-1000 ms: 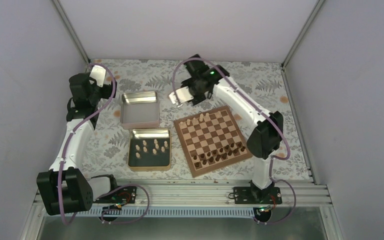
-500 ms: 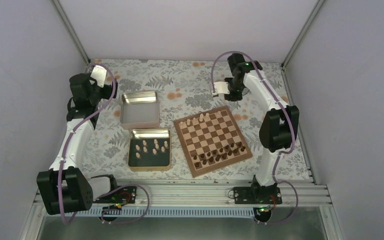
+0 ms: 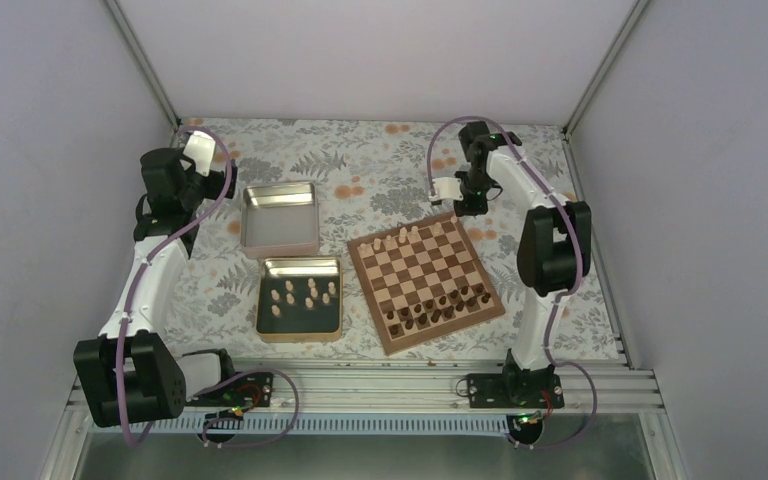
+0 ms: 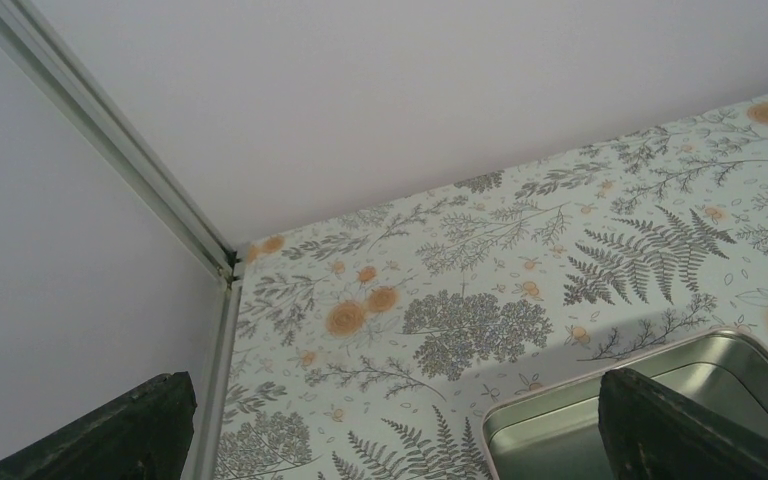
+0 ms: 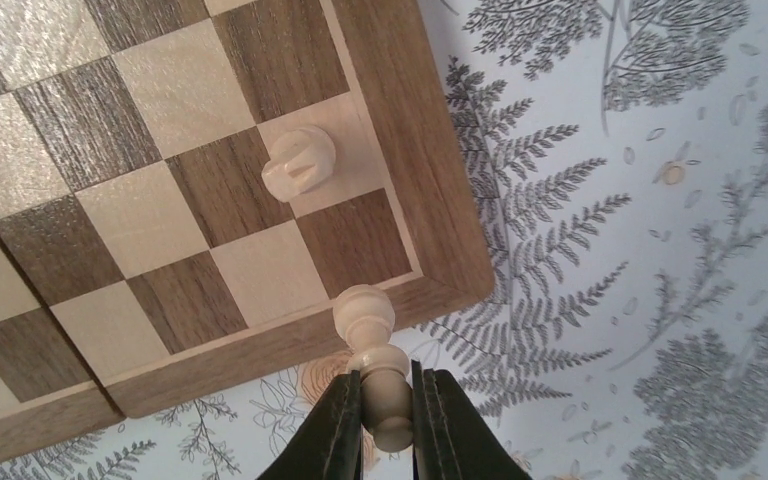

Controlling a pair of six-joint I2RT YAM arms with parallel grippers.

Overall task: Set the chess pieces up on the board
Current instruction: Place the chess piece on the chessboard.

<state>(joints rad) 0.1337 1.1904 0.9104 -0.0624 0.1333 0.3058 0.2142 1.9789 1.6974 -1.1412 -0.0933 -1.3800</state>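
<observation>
The board (image 3: 427, 280) lies mid-table, with several pale chess pieces (image 3: 397, 238) along its far edge and dark chessmen (image 3: 440, 305) along its near edge. More pale pieces lie in the near tin (image 3: 300, 298). My right gripper (image 3: 472, 205) hovers at the board's far right corner. In the right wrist view it (image 5: 378, 400) is shut on a pale piece (image 5: 368, 335), held over the board's border (image 5: 430, 250). Another pale piece (image 5: 300, 163) stands on an edge square. My left gripper (image 4: 390, 440) is open and empty near the back left corner.
An empty metal tin (image 3: 280, 218) sits behind the tin of pieces; its rim shows in the left wrist view (image 4: 560, 410). The enclosure walls and a corner post (image 4: 110, 140) stand close to the left gripper. The floral mat (image 3: 360, 170) covers the table.
My right arm swung from the board's far left side to its far right corner, then came down a little closer to that corner. The left arm has not moved.
</observation>
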